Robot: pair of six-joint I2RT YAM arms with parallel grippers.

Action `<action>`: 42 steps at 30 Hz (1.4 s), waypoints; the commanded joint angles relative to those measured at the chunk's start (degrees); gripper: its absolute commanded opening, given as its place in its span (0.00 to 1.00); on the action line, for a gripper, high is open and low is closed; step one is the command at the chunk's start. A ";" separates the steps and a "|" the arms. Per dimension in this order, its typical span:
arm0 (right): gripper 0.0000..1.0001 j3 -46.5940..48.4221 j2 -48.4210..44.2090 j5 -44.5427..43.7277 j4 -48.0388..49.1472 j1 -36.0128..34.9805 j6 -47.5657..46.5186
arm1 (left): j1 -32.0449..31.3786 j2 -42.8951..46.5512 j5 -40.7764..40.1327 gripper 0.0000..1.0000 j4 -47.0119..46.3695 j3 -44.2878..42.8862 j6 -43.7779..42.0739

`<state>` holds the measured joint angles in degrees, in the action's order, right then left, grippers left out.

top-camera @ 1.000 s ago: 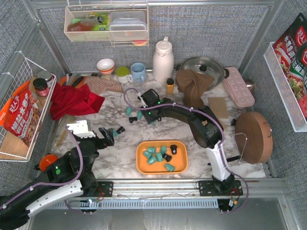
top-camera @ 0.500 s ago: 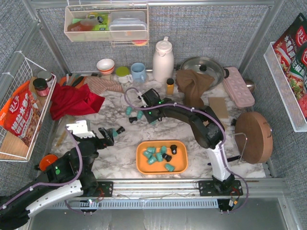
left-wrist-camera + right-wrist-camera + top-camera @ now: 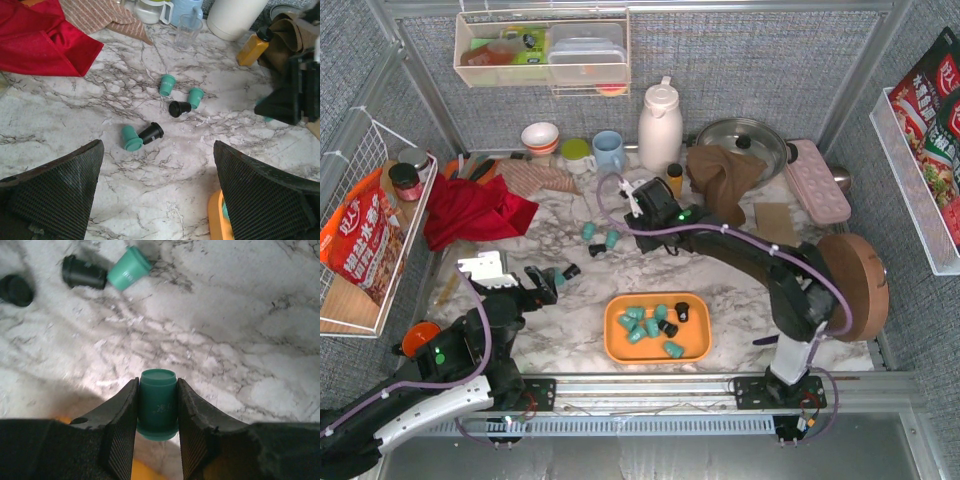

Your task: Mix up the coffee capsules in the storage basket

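Holding: my right gripper point(image 3: 157, 383) has both fingers clamped on the sides of one teal capsule point(image 3: 158, 412), which looks clear of the marble.
Right arm: it reaches from the near right corner in a long diagonal, with the wrist out past the desk's middle toward the back edge. The right gripper point(image 3: 642, 203) is just short of the orange-yellow bottle point(image 3: 674, 180).
Storage basket: the basket point(image 3: 617, 345) sits at the near edge, about midway along. A cluster of teal pods and a couple of black ones is already inside.
Loose capsules: two teal and one black point(image 3: 597, 250) lie just left of my right wrist. Another teal-and-black pair point(image 3: 141, 135) lies closer to the left edge.
Left gripper: the jaws of the left gripper point(image 3: 160, 192) are spread wide and empty, high over the marble on the near left side.
Doing it well: I'd pull the pod back toward the near edge and centre it over the basket. I'd lower it inside the low rim before letting go so it can't bounce out. Dropping it beside the black ones would help the mix.
Watch: the elbow needs to stay clear of the bottle.
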<state>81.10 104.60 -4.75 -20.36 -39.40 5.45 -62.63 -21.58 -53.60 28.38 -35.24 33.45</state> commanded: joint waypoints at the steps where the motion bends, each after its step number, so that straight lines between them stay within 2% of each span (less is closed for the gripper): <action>1: 0.30 -4.27 -7.41 0.41 -0.04 -1.91 0.05 | -0.08 -0.03 -0.53 0.99 0.27 0.01 -0.01; 12: 0.30 -19.33 -23.13 3.22 -2.92 -12.06 -2.24 | -0.04 0.16 -1.85 0.99 0.88 -0.02 0.23; 20: 0.31 -28.75 -32.20 -5.22 -11.58 -12.71 0.21 | -0.05 0.31 -2.29 0.99 0.45 0.14 0.15; 27: 0.31 -32.09 -33.30 -7.59 -13.91 -12.64 6.04 | -0.07 -0.34 -2.25 0.99 0.29 0.26 0.27; 33: 0.47 -31.78 -31.55 -7.55 -13.88 -12.55 8.53 | -0.09 -0.80 -1.78 0.99 0.27 0.45 0.36; 38: 0.53 -30.97 -31.53 -7.47 -14.09 -12.55 8.71 | -0.06 -1.62 -1.10 0.99 0.52 0.15 0.47; 42: 0.55 -30.05 -32.57 -7.81 -14.35 -12.55 8.42 | -0.06 -2.57 -0.80 0.99 0.41 -0.16 0.65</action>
<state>49.89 72.90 -11.73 -34.11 -51.90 13.34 -62.63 -23.42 -54.92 28.38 -34.81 33.69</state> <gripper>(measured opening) 0.544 0.993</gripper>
